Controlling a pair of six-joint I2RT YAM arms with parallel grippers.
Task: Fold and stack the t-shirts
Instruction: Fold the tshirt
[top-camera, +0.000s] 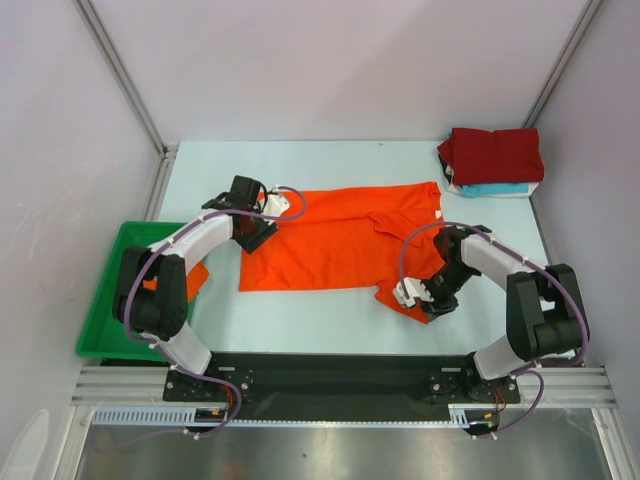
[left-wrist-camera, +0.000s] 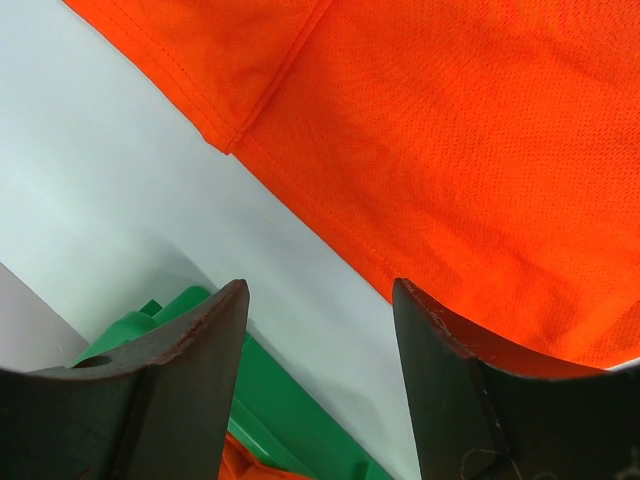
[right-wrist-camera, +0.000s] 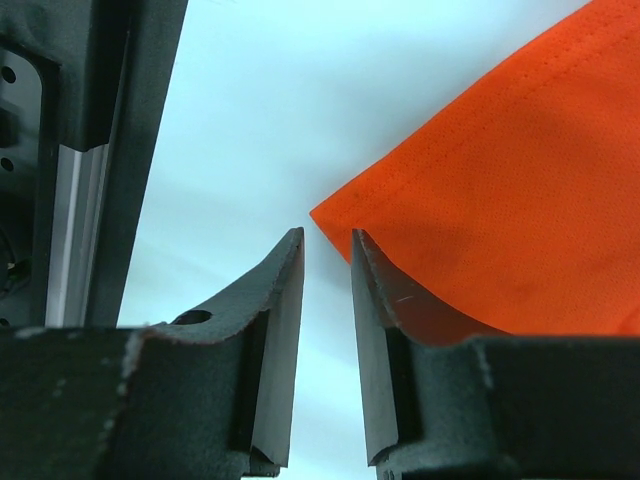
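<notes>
1. The pale tabletop (top-camera: 330, 170) carries the things. In the top view, 12 o'clock is its far edge and 6 o'clock is the edge with the arm bases.
2. An orange t-shirt (top-camera: 320, 240) lies spread out at the middle of the tabletop. Its 9 o'clock half is flat. Its 3 o'clock half is rumpled, with a flap folded over, and one corner of it reaches toward 5 o'clock.
3. A green tray (top-camera: 100, 320) sits beside the tabletop at 8 o'clock. Some orange cloth (top-camera: 196, 276) is in it, mostly hidden under the left arm.
4. A small stack of folded shirts is in the 2 o'clock corner, well apart from the spread shirt. The dark red t-shirt (top-camera: 495, 155) is on top and the turquoise t-shirt (top-camera: 495, 188) shows below it.
5. The left end effector (left-wrist-camera: 320, 292) is at the 9 o'clock edge of the orange t-shirt. Its fingers are spread wide and nothing is between them. The hem of the shirt and the bare tabletop show in the gap.
6. The right end effector (right-wrist-camera: 326, 238) is at the 5 o'clock corner of the orange t-shirt. Its fingers are close together with only a narrow gap, and no cloth is inside the gap. The corner of the shirt lies just beyond the fingertips.
</notes>
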